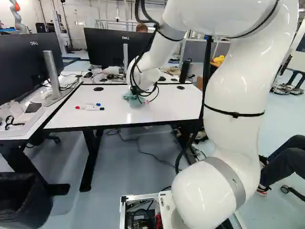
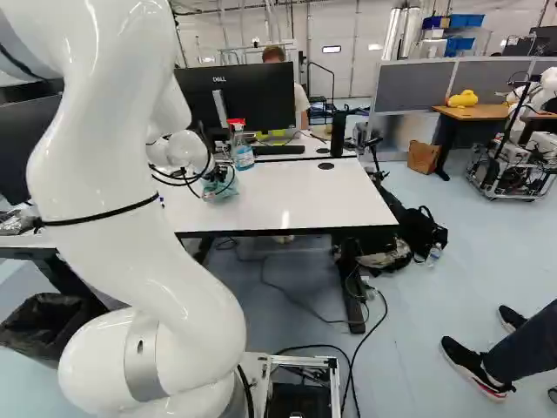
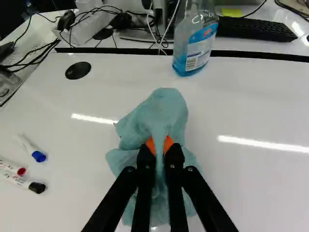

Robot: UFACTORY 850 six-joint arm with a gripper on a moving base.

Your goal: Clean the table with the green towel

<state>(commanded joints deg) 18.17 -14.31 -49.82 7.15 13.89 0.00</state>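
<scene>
Low over the white table (image 1: 157,112), my gripper (image 1: 140,94) is partly hidden by the wrist and its cables in the left base view. The wrist view shows the gripper (image 3: 160,147) shut on the teal-green towel (image 3: 161,113), a bunched fold pinched between the orange pads. The rest of the cloth spreads crumpled under and around the fingers, against the tabletop. In the right base view the towel (image 2: 223,188) shows beneath the wrist.
A spray bottle with blue liquid (image 3: 195,41) stands on the table ahead of the gripper. Several markers (image 1: 89,107) lie to one side. Monitors (image 1: 116,46), a keyboard (image 3: 256,29) and cables are beyond the table's far edge. Another robot (image 2: 531,113) stands at the far right.
</scene>
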